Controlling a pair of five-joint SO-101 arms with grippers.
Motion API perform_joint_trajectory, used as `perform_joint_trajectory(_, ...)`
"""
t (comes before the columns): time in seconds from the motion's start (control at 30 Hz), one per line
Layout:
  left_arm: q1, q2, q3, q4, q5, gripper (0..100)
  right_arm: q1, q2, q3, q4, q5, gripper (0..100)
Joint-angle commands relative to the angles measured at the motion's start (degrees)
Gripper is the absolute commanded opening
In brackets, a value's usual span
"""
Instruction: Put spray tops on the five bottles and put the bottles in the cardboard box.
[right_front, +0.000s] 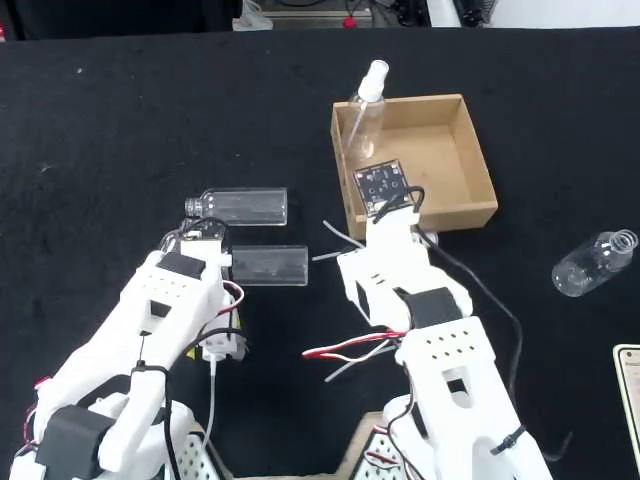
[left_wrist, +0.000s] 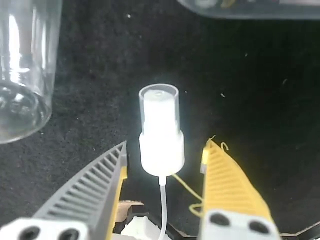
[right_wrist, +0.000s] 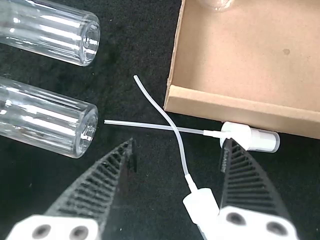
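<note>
1. Left gripper (left_wrist: 165, 146): jaws wide, holding nothing, straddling white plastic spray top w/ clear cap (left_wrist: 161, 135), lying on its side; prob. lined up to pinch.
2. Right gripper (right_wrist: 178, 145): jaws wide, empty, over two tubed tops (right_wrist: 250, 136) lying just beside brown cardboard box (right_wrist: 240, 107).
3. Two clear plastic uncapped bottles (right_wrist: 45, 120) lie near; one topped bottle (right_front: 365, 115) stands in box.

- A robotics lab or workshop, by the look of it.
- Desk (right_front: 90, 130) draped in black cloth, with a white left arm (right_front: 150, 330) and right arm (right_front: 445, 355) mounted side by side.
- Exposed red and white wires (right_front: 345, 352).
- Cables and gear (right_front: 330, 12) beyond the far edge.
</note>
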Motion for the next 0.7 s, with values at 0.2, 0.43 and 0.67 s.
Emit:
perform_joint_trajectory(0.2, 8.1, -0.9, -2.6, -0.6, -0.6, 9, 1.1, -2.0, -0.4, -1.3, 0.1, 26.2)
perform_joint_trajectory(0.43, 10.9, -0.2, -11.5, -0.6, -4.8, 9, 1.1, -2.0, -0.4, -1.0, 0.1, 26.2)
perform_joint_trajectory(0.67, 6.0, -0.2, -1.0, -7.6, -18.8, 9, 1.1, -2.1, -0.4, -1.1, 0.1, 26.2)
